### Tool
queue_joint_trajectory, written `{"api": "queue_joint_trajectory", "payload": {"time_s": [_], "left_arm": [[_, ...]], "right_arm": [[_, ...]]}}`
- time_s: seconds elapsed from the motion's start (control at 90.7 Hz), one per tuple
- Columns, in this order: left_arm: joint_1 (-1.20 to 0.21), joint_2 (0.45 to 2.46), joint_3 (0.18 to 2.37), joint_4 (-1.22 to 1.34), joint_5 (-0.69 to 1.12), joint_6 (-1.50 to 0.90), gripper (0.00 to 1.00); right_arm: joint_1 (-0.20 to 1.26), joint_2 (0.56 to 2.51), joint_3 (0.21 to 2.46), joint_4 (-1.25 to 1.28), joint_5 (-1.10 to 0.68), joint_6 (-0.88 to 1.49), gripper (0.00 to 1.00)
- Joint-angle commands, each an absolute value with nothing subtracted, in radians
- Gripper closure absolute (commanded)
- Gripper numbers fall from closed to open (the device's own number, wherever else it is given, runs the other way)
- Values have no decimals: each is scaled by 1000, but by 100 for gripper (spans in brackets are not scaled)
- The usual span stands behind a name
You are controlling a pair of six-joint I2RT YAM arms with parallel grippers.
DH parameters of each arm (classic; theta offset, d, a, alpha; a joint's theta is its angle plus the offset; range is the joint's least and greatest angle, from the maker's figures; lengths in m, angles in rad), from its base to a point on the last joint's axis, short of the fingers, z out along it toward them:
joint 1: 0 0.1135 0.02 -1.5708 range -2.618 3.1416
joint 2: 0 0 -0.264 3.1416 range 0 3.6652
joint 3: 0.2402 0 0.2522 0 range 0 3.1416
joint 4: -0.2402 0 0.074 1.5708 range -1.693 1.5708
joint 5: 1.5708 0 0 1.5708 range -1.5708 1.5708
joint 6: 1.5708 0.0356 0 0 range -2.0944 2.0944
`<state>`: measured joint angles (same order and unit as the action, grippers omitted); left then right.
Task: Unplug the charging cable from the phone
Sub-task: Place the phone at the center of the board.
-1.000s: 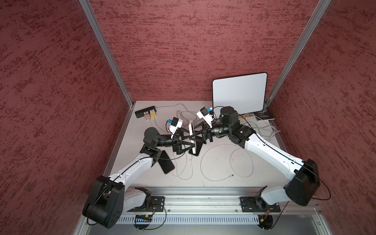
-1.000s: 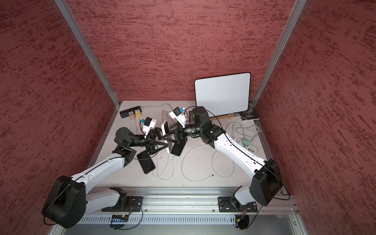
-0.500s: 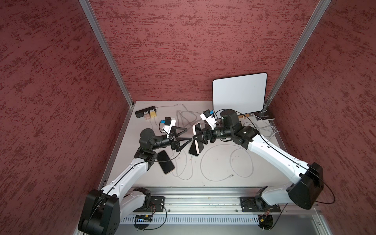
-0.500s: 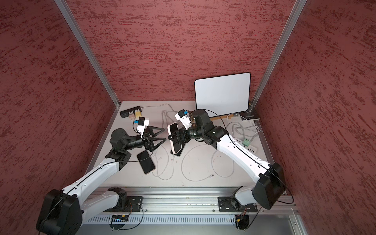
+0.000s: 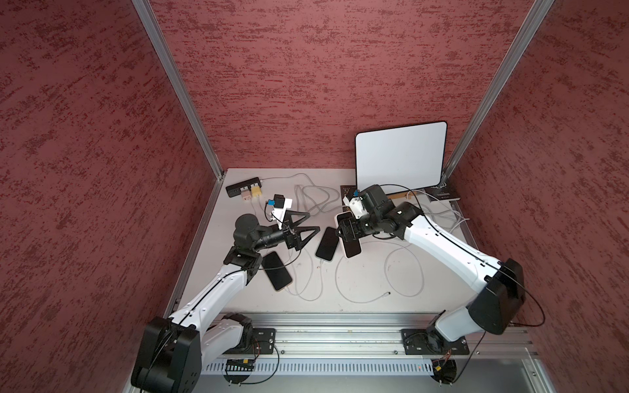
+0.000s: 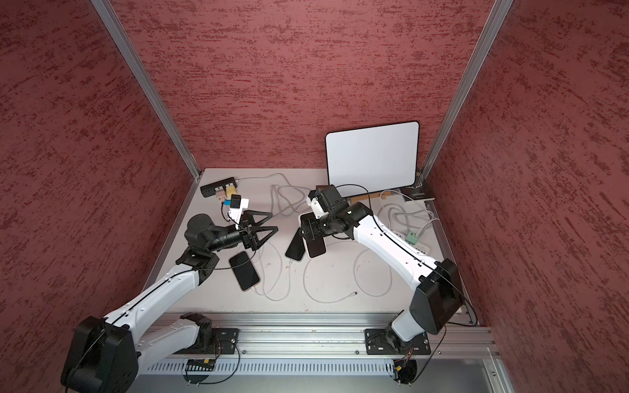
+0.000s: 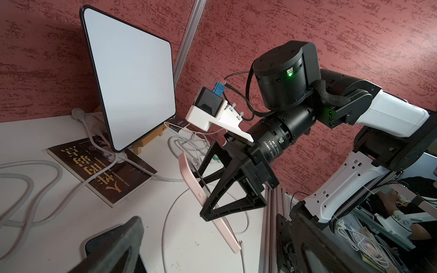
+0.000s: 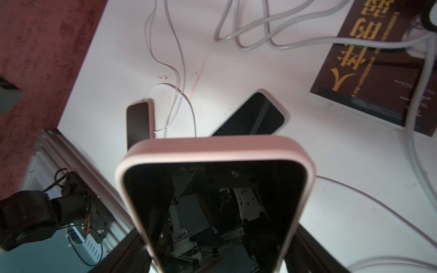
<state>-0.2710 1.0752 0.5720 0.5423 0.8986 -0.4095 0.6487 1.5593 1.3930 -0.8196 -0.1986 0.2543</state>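
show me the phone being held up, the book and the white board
held phone (image 8: 212,208): right wrist view, middle of its dark screen
book (image 8: 378,80): right wrist view, bare part of its brown cover
white board (image 5: 400,154): in a top view, centre of its white face

The phone (image 5: 352,249) wears a pale pink case, and its screen is dark (only reflections show on it). It is off the table (image 5: 367,275), clamped across its width in the jaws of the right gripper (image 5: 344,234). It is tilted, its lower end toward the table's front edge. The charging cable (image 5: 357,301) is thin and white and lies in a loose loop on the table. Its plug (image 5: 386,293) rests bare, apart from the phone. In the left wrist view a white strand (image 7: 243,257) runs just beside the phone's lower end; whether they touch cannot be told.
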Motion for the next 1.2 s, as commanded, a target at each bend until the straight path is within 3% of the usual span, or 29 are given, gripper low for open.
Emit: {"api": "queue_joint_trajectory", "payload": {"time_s": [0.0, 0.474, 1.19], "left_arm": [[-261, 1079, 573, 530, 879, -391, 0], [-261, 1076, 593, 436, 830, -364, 0], [-260, 1086, 604, 385, 781, -344, 0]], "right_arm": [[646, 1595, 1442, -902, -90, 242, 43], [606, 1804, 1429, -948, -39, 217, 43], [555, 1938, 1405, -930, -21, 233, 38]]}}
